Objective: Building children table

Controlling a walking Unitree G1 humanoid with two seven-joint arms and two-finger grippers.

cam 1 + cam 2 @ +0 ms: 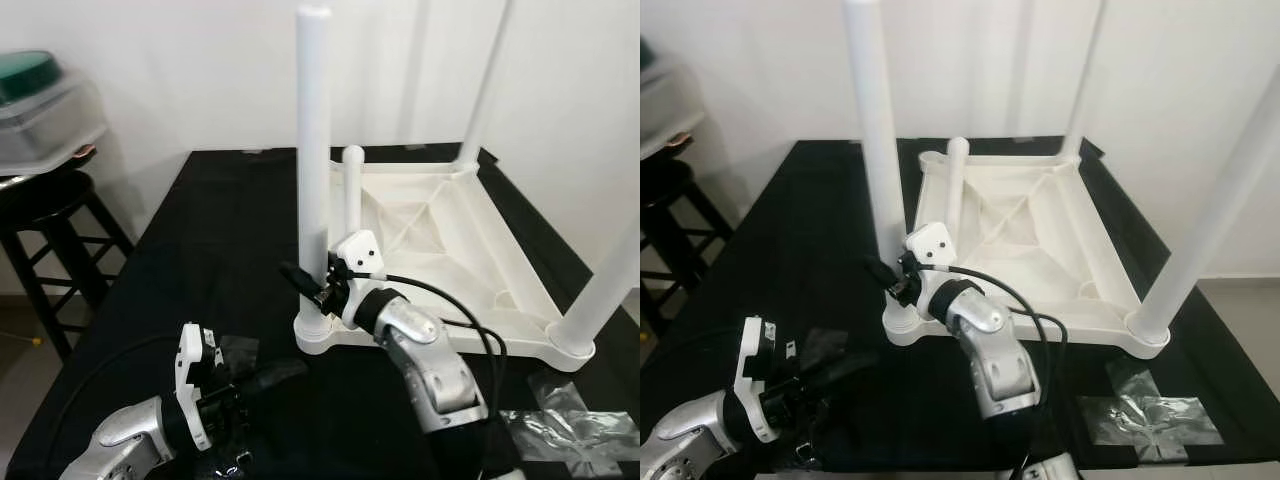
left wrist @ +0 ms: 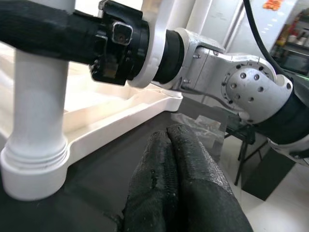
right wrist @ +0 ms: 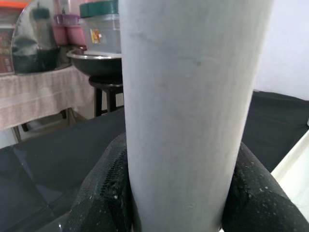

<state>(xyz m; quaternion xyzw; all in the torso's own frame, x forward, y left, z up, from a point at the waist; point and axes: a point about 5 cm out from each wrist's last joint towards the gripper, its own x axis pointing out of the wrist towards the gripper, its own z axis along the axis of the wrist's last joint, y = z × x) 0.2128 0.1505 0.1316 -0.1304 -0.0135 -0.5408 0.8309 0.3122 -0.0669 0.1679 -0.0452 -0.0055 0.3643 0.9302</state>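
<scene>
Three legs stand upright from the upturned tabletop (image 1: pixel 470 250) on the black table (image 1: pixel 200 240). The near-left leg (image 1: pixel 313 150) rises vertically at twelve o'clock from the right gripper (image 1: pixel 312 283), whose fingers clasp it just above its socket. The left gripper (image 1: pixel 262 380), fingers pressed together and empty, rests at seven o'clock. A stool (image 1: pixel 50 215) stands at ten o'clock.

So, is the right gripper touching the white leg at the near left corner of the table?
Touching. In the right wrist view, both black fingers press against the sides of the white leg, with no gap; the right gripper is shut on it.
</scene>
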